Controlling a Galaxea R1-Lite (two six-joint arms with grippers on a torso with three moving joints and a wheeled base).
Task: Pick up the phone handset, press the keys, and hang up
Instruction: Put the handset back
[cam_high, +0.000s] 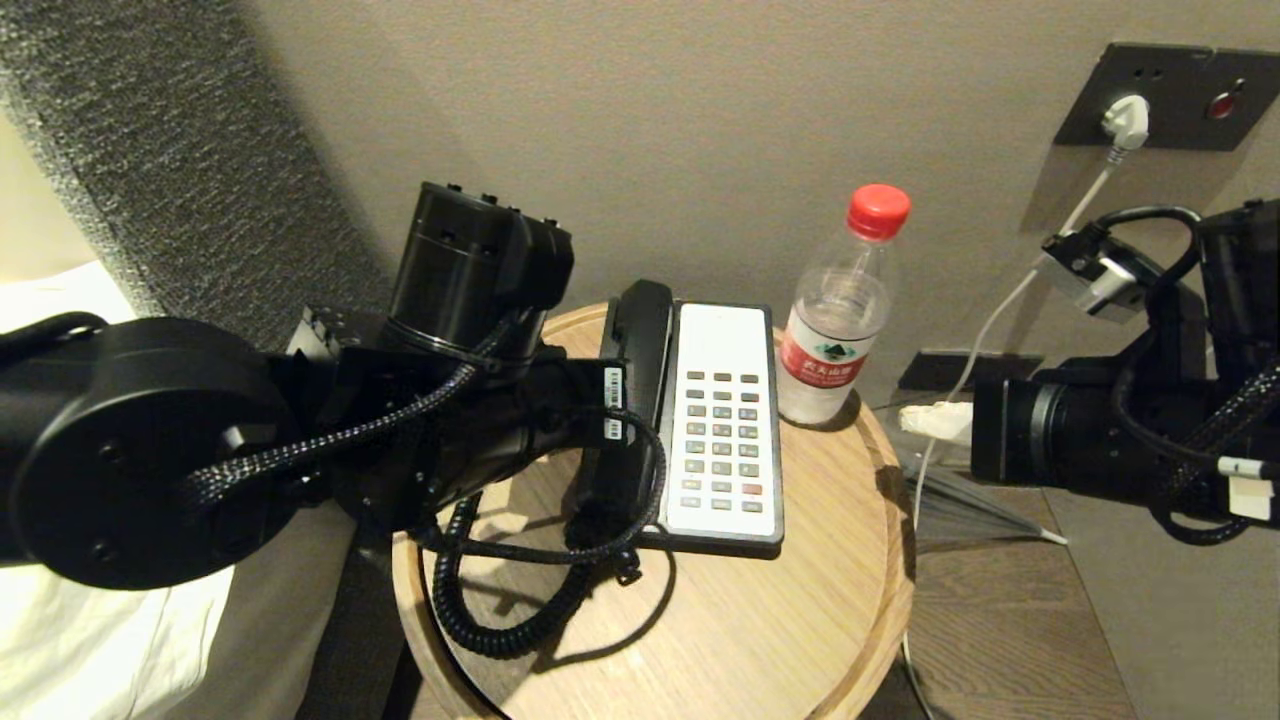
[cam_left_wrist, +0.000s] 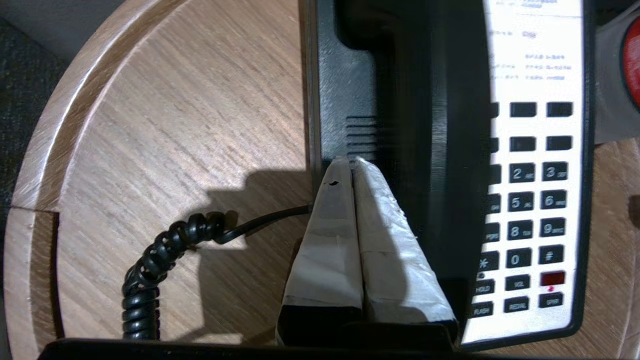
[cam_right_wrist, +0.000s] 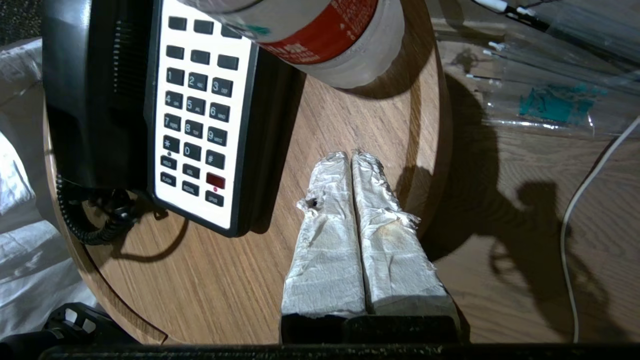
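Note:
The black phone handset (cam_high: 640, 330) lies in its cradle on the left side of the white-faced phone base, beside the keys (cam_high: 722, 440). Its coiled cord (cam_high: 500, 620) loops over the round wooden table (cam_high: 720, 640). My left arm (cam_high: 450, 400) reaches over the handset and hides its own fingers in the head view. In the left wrist view the left gripper (cam_left_wrist: 350, 162) is shut and empty, its tips just above the handset (cam_left_wrist: 415, 100), left of the keys (cam_left_wrist: 535, 200). My right gripper (cam_right_wrist: 350, 156) is shut and empty over the table's right part, right of the keys (cam_right_wrist: 195, 110).
A water bottle (cam_high: 840, 320) with a red cap stands right of the phone, close behind the right gripper (cam_high: 915, 420). A white cable runs from a wall socket (cam_high: 1125, 120) to the floor. White bedding (cam_high: 60, 620) lies on the left. A plastic bag (cam_right_wrist: 550, 100) lies on the floor.

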